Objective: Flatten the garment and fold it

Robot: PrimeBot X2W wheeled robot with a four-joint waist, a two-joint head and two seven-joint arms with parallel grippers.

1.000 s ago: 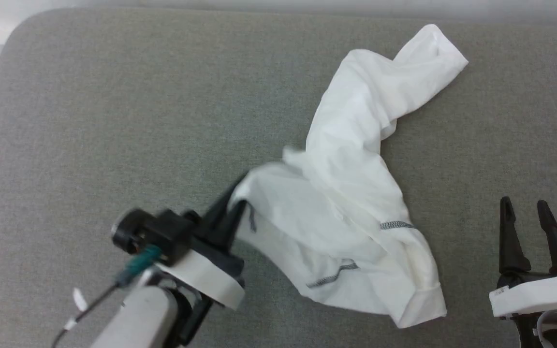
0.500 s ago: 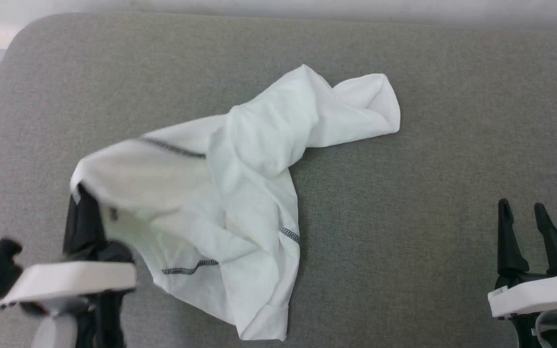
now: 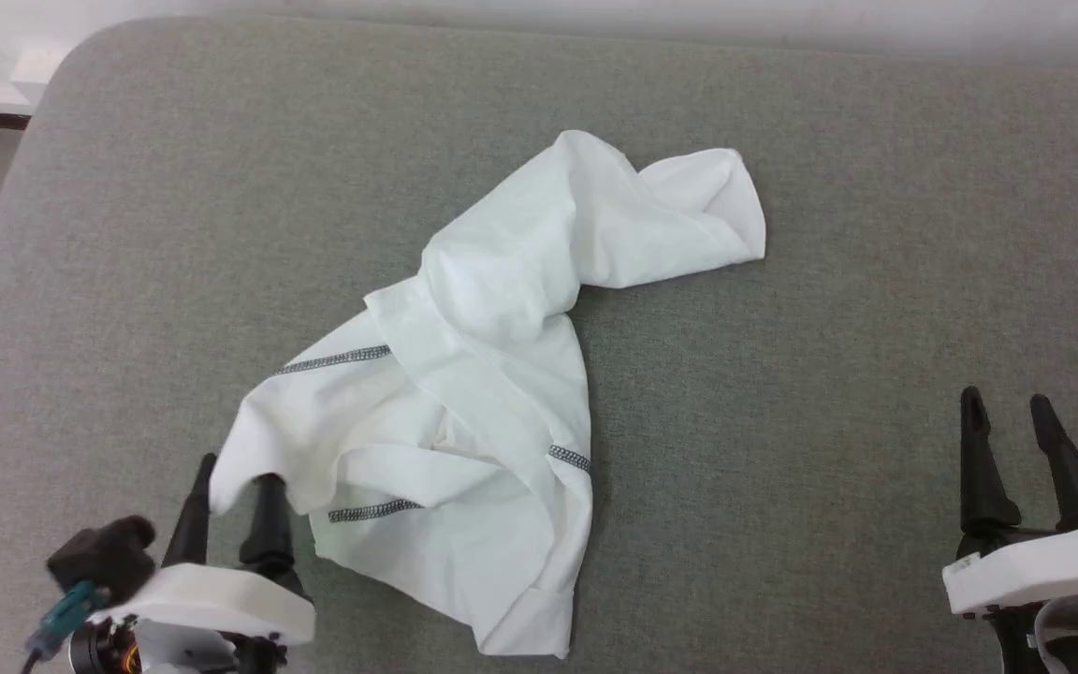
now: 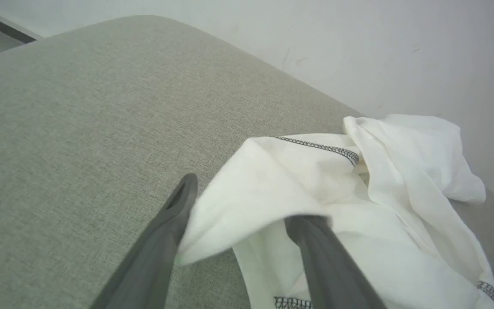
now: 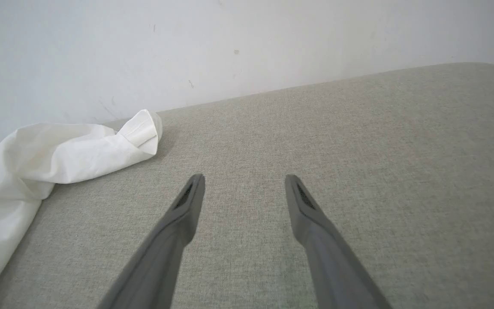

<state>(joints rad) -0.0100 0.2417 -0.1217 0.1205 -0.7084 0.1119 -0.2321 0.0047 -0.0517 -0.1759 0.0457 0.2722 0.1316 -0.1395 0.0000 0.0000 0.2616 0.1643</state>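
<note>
Now the shirt (image 3: pixel 483 374) lies crumpled near the middle of the grey padded table (image 3: pixel 829 281), not flat and not folded. One twisted part with a hemmed end (image 3: pixel 717 197) reaches toward the far side of the table, and the wider part spreads toward the robot and to its left. Three short pieces of dark zigzag seam (image 3: pixel 333 358) show on the white cloth.

The left gripper (image 3: pixel 235 476) is at the near left corner of the shirt. Its two fingers are spread apart. In the left wrist view a loose fold of the shirt (image 4: pixel 358 193) lies between the fingers of the left gripper (image 4: pixel 247 199) and covers the tip of one of them, but the fingers do not pinch it.

The right gripper (image 3: pixel 1005 402) hangs over bare table on the robot's right, well apart from the shirt. Its fingers are also spread, with nothing between them. In the right wrist view the shirt (image 5: pixel 37 150) lies far to the left of the right gripper (image 5: pixel 245 178), below a white wall (image 5: pixel 247 43).
</note>
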